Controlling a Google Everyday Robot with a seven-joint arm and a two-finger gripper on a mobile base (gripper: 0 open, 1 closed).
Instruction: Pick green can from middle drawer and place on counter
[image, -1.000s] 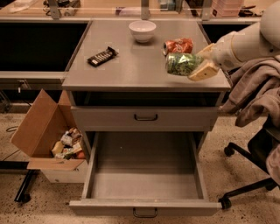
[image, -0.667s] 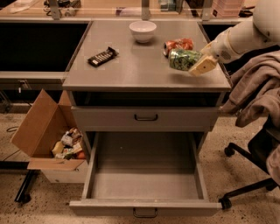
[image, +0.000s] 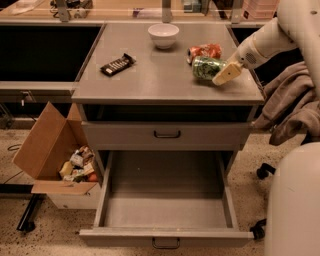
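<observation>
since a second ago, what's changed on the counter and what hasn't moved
The gripper, at the green can, shifted slightly toward the back of the counter, the can edging with it, and the arm lowered slightly. Whether it has let go is unclear. The orange-red can, white bowl, dark bar and open middle drawer stayed put.

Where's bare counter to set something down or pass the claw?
Bare: middle and front strip of the counter, between the black bar and the green can. Crowded: right rear, where the claw sits beside the green can, orange-red can just behind. White bowl takes rear centre.
</observation>
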